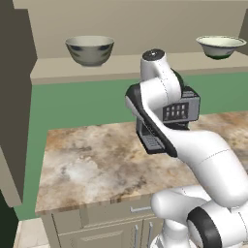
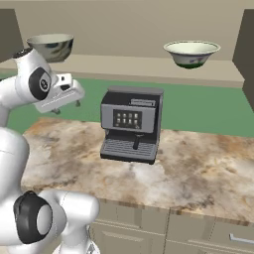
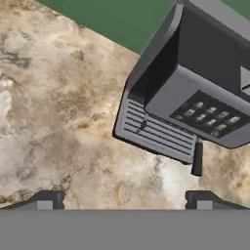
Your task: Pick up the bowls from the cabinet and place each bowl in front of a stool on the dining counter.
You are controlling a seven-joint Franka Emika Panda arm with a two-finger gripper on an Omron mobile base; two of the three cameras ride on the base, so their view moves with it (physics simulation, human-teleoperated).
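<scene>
Left base view: behind the arm on its left, looks forward and down over the stone counter (image 1: 97, 164); arm rises from 5 o'clock, covering most of the coffee machine (image 1: 186, 109). Right base view: behind on the right, arm at 9 o'clock, coffee machine (image 2: 131, 124) central. Both share counter, machine, green wall, cabinet shelf (image 1: 116, 65) with two bowls (image 1: 90, 50) at 12 o'clock. Hand view: close, tilted, looking down at the machine (image 3: 195, 97) at 2 o'clock and counter (image 3: 53, 107).
</scene>
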